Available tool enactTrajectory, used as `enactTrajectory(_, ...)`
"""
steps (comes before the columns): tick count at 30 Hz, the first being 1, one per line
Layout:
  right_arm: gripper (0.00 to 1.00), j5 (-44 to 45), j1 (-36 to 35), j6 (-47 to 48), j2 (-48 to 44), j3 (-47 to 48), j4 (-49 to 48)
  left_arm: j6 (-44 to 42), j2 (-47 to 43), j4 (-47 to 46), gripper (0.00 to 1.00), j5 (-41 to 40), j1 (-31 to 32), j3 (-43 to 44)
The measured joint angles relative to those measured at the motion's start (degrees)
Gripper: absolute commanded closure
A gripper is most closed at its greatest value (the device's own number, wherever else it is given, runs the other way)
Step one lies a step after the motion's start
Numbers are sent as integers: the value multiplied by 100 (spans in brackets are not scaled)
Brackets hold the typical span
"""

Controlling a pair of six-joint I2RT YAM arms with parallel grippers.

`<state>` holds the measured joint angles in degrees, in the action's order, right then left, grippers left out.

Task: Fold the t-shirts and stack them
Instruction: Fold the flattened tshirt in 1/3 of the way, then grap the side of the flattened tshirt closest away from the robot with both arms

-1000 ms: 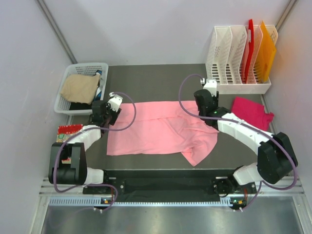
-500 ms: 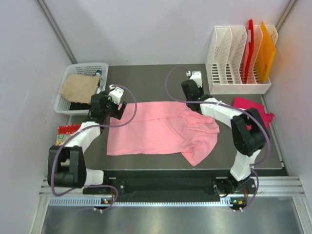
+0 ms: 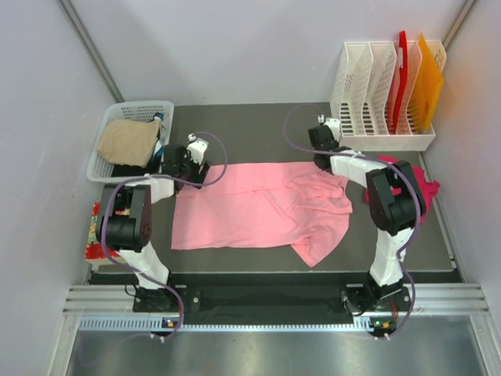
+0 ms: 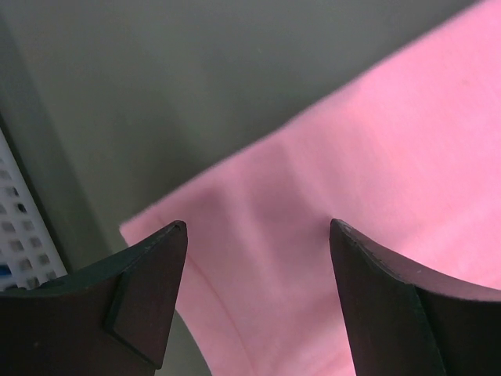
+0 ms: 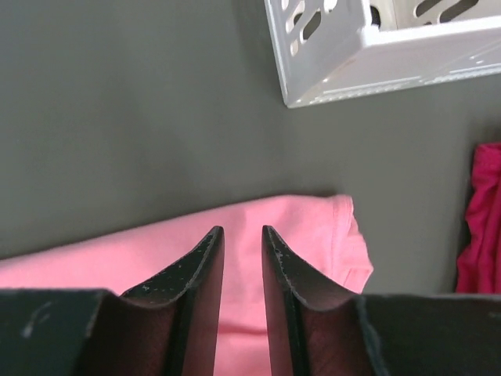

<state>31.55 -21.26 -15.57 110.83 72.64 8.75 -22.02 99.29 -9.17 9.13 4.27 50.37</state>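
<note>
T-shirts are neither folded nor stacked yet: the salmon-pink t-shirt [image 3: 250, 207] lies spread on the table [image 3: 250, 125], the magenta t-shirt [image 3: 427, 188] is crumpled beside it, the left gripper [image 4: 254, 231] gapes over one far corner, and the right gripper [image 5: 241, 231], nearly closed and empty, hangs over the other.

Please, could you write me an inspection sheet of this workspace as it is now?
Surface: dark mat, no stains seen.
Job's things: pink shirt spread flat, its right side rumpled; magenta shirt crumpled at right, partly behind the arm.
Clutter: basket with tan cloth, far left; rack with red and orange boards, far right; patterned piece at left edge.
Tools: left tool open over pink shirt's far left corner; right tool narrowly open over its far right corner.
Cables: purple cables loop at both wrists.
Surroundings: pale walls; metal rail in front.
</note>
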Motion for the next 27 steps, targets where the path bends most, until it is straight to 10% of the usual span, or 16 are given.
enactTrajectory(14, 50, -393, 221, -216, -76, 57, 297, 153, 59, 278, 14, -791, 2, 577)
enactTrajectory(27, 51, 925, -2361, -1279, -4863, -3438, -507, -756, -5637, 2354, 15, 205, 55, -1722)
